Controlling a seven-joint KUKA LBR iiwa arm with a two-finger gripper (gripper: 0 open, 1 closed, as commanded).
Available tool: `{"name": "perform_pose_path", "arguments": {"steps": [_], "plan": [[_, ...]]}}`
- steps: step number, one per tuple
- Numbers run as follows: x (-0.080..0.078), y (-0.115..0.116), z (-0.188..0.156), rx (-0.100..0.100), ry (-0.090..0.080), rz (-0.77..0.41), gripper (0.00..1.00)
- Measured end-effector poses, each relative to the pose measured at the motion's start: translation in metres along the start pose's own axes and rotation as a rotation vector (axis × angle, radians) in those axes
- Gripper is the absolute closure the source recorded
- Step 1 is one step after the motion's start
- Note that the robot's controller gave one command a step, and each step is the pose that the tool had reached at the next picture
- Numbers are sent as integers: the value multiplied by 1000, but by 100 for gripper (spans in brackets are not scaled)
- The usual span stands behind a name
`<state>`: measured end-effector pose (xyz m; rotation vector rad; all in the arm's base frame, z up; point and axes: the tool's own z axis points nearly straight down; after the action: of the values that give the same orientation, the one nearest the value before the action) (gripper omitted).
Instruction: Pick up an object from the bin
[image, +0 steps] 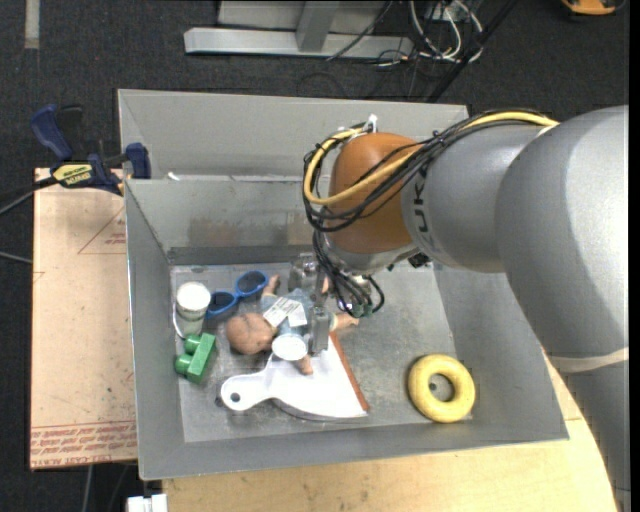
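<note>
- The fingers (319, 335) hang over the middle of the bin (150, 260), down among the small heap on its left half. They are right at a doll (248, 334) that lies with its brown head to the left.
- The wrist and its cables shade the fingers. I cannot tell how far open they are or whether they have hold of anything.
- I judge the doll to be light, with a hard round head that would slip out of a pinch and a narrower body that should give a little.
- I would grip across the body, just right of the head, not the head or the thin pink limbs.
- The doll rests partly on a white paddle (300, 395), with a white cap (289, 348) touching it. Blue goggles (240, 290) lie just on its far side, so a low grip may drag these along.
- The doll's body is mostly hidden under the fingers and some paper tags. I cannot say how its limbs lie or where it touches the paddle.
- A yellow ring (441, 388) lies well apart to the right. A white bottle (191, 305) and a green block (198, 356) sit at the left wall.
</note>
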<state>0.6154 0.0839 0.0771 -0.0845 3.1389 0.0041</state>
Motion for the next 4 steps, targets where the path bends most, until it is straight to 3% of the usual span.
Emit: {"name": "perform_pose_path", "arguments": {"steps": [1, 4], "plan": [[-6, -1, 8, -7, -13, -232, 100], [-5, -5, 1, -4, -7, -250, 100]]}}
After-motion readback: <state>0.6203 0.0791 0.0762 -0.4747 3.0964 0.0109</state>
